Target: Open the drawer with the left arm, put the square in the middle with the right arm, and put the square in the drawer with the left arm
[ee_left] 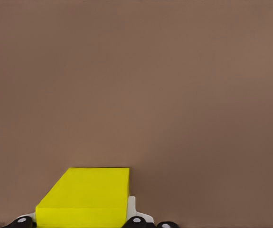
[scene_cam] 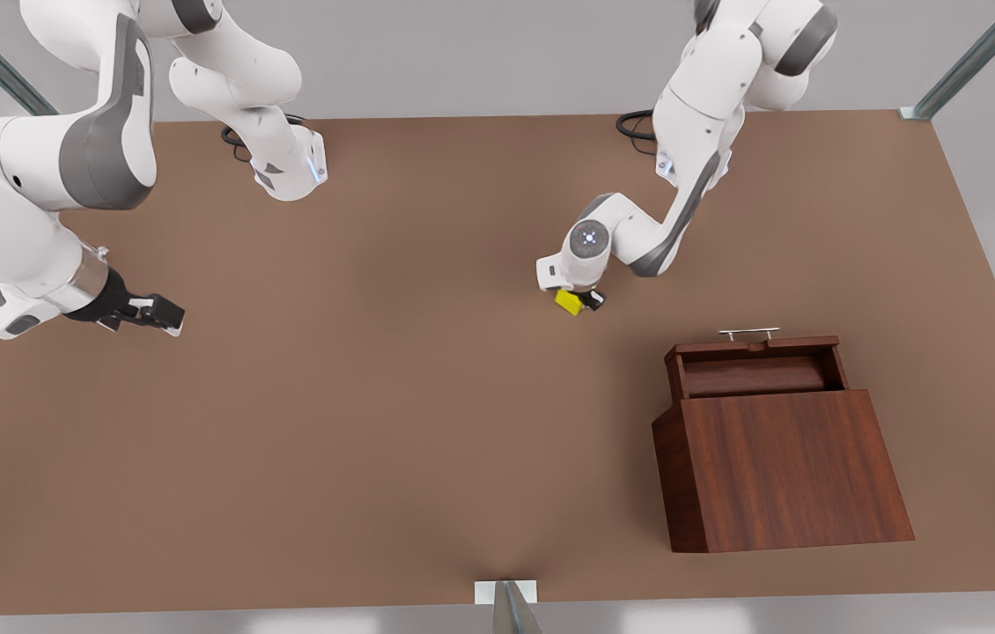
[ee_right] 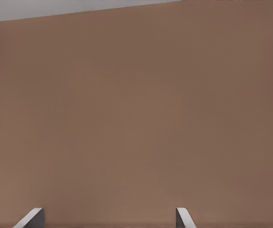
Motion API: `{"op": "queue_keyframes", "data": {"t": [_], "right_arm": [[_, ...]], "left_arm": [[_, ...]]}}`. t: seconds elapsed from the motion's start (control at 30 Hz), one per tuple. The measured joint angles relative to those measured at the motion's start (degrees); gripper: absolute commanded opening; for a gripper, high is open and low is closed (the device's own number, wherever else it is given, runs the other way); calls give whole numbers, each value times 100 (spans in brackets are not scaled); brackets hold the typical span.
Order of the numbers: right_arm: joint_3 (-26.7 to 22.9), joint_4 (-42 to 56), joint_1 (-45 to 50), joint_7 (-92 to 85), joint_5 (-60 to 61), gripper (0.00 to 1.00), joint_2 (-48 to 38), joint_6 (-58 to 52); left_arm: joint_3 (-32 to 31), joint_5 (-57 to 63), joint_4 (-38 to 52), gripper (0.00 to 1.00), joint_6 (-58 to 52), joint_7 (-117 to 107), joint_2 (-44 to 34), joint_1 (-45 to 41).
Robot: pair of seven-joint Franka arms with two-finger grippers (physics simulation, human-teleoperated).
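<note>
**A:** Where's your left gripper (scene_cam: 583, 302) right now?

**B:** You have it low over the tabletop (scene_cam: 392, 370), near the middle, a little toward the front view's right. Its fingers are clamped on the square (scene_cam: 568, 302). In the left wrist view you can see the square (ee_left: 85, 198) sitting between the fingertips (ee_left: 132, 209), one pale pad flat against its side.

**A:** Is the cube on the table or off it?

**B:** You cannot tell from these pictures; it sits at or just above the surface, tilted slightly in the front view.

**A:** And your right gripper (scene_cam: 148, 314)?

**B:** That arm waits at the front view's left, well apart from everything. Its fingers stand apart with bare table between them; the right wrist view shows both fingertips (ee_right: 31, 218) spread wide.

**A:** The drawer (scene_cam: 757, 368)?

**B:** It's pulled out of the cabinet (scene_cam: 784, 471), open, with its silver handle (scene_cam: 749, 333) facing the arms. You have the square near it but still outside, off toward the front view's left of the handle.
</note>
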Motion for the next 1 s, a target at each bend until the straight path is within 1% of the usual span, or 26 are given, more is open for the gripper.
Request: {"op": "queue_keyframes", "data": {"t": [0.13, 0.2, 0.27, 0.3, 0.33, 0.37, 0.4, 0.47, 0.5, 0.53, 0.6, 0.67, 0.7, 0.73, 0.8, 0.87, 0.9, 0.93, 1.0], "right_arm": [[0, -5, 6, 0, 0, 100, 0, -5], [0, -21, 37, 76, -16, 100, -21, -7], [0, 52, 34, 5, 9, 100, -33, -25], [0, 87, 17, 0, 9, 100, -24, -18], [8, 112, 41, -8, 9, 100, -14, -18], [9, 114, 67, -9, 17, 100, -1, -12], [9, 106, 55, 0, 17, 100, 0, 21], [1, 98, 31, -1, 127, 100, -17, 44], [-13, 97, 6, 0, 198, 100, -9, 44], [-22, 102, -8, -5, 201, 100, -9, 43], [-42, 121, -3, 66, 182, 100, -10, -16], [-47, 115, 32, 144, 94, 100, -1, 31], [-23, 93, 38, 587, 80, 100, 8, 35], [-9, 111, 66, 761, 125, 100, 40, 35], [1, 107, 65, 702, 173, 100, 66, 50], [87, 117, 113, 653, 125, 100, 157, 150], [144, 119, 218, 568, 123, 100, 178, 149], [167, 123, 230, 206, 124, 100, 184, 149], [167, 114, 191, 72, 131, 100, 201, 146]], "left_arm": [[4, -23, 18, 72, -30, -41, -27, 39], [209, -54, 265, 72, -890, -53, -458, 53], [578, -228, 408, 73, -1309, -210, -890, 42], [691, -307, 744, 73, -1906, -413, -1049, 241], [1032, -367, 1022, 73, -2371, -489, -1260, 325], [1294, -412, 1096, 72, -2573, -412, -1409, 455], [1397, -438, 1263, 72, -2942, -371, -1459, 487], [1453, -458, 1337, 72, -3282, -282, -1658, 477], [1487, -466, 1337, 72, -3364, -382, -1756, 627], [1720, -478, 1345, 72, -3370, -376, -1874, 723], [1806, -500, 1487, 73, -3371, -379, -1864, 1449], [2011, -512, 1702, 73, -3362, -293, -1826, 1956], [2018, -518, 1813, 73, -3354, -314, -1752, 2177], [2019, -525, 2008, 73, -3353, -369, -1607, 2230], [2015, -534, 2393, 73, -3330, -379, -1192, 1908], [2018, -539, 2617, 73, -3273, -379, -934, 2155], [2017, -540, 2620, 73, -3257, -387, -885, 2115], [2017, -538, 2621, 75, -3256, -379, -878, 2133], [2017, -539, 2620, 100, -3257, -387, -861, 2148]]}}
